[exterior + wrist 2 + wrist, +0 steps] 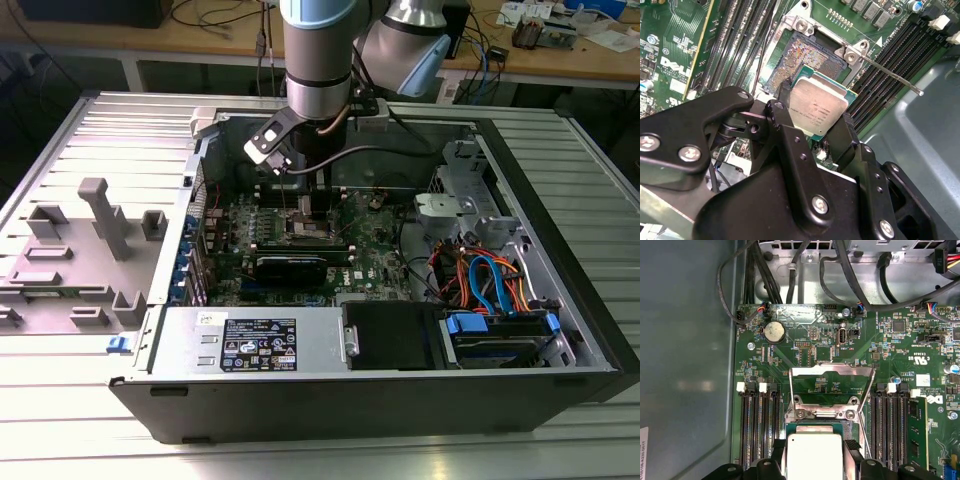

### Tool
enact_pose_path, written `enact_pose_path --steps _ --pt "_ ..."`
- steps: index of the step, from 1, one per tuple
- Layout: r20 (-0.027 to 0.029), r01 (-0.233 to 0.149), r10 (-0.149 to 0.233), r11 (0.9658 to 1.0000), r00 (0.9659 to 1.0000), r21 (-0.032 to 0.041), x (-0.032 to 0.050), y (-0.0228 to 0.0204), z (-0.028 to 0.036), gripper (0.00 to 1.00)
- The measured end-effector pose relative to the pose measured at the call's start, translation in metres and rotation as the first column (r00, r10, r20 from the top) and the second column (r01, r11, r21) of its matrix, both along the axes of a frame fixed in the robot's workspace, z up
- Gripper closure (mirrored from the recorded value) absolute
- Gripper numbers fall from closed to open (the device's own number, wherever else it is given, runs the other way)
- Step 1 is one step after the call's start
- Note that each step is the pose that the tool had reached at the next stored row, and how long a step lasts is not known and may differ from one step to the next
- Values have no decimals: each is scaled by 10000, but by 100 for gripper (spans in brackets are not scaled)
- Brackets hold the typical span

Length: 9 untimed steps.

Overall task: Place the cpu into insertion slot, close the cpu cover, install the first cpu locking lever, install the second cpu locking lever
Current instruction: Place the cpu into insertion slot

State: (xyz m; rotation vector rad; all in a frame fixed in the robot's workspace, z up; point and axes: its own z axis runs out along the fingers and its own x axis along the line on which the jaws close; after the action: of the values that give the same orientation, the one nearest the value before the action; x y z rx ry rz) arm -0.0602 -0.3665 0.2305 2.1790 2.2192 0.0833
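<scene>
Black linkage-type gripper (816, 111) is clenched on the cpu (824, 100), a small flat square chip with a silver-grey metal lid. Black fingers (782, 107) pinch two opposite edges. The first wrist view shows the same grip: gripper (815, 447), cpu (814, 462). The chip hangs over the near part of the insertion slot (802, 60), a dark square socket with a silver rim set in the green circuit board. Much of the pin field is uncovered beyond the chip, and I can't tell whether the chip touches it. The cpu cover (830, 402), a thin silver frame plate with a big window, is swung up open on the far side of the socket, with green board visible through the window. One locking lever (890, 75), a thin silver rod, sticks out free from a socket corner across the long black memory slots (757, 427), which flank the socket on both sides. A round silver coin cell (774, 332) sits further up the board. For writing, there are faint dark print lines on the cpu lid, white silkscreen lettering all over the board and a white sticker (923, 380). In the exterior view, the grey-and-blue arm (318, 60) reaches down into the open dark tower case (400, 410), which lies on its side on a ribbed metal table (130, 130), with the gripper (303, 205) over the motherboard (380, 250). The silver power supply carries a black-and-white label (258, 345). Orange and blue cables (490, 280) are toward the exterior view's right and a grey plastic fixture (105, 215) toward its left.
</scene>
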Motion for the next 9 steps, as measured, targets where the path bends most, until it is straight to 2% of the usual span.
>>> enact_pose_path --steps 5,9 --pt "1 -7 7 10000 10000 1 -3 -7 -26 46" --pt "1 -79 79 10000 10000 6 -13 -13 -80 46"
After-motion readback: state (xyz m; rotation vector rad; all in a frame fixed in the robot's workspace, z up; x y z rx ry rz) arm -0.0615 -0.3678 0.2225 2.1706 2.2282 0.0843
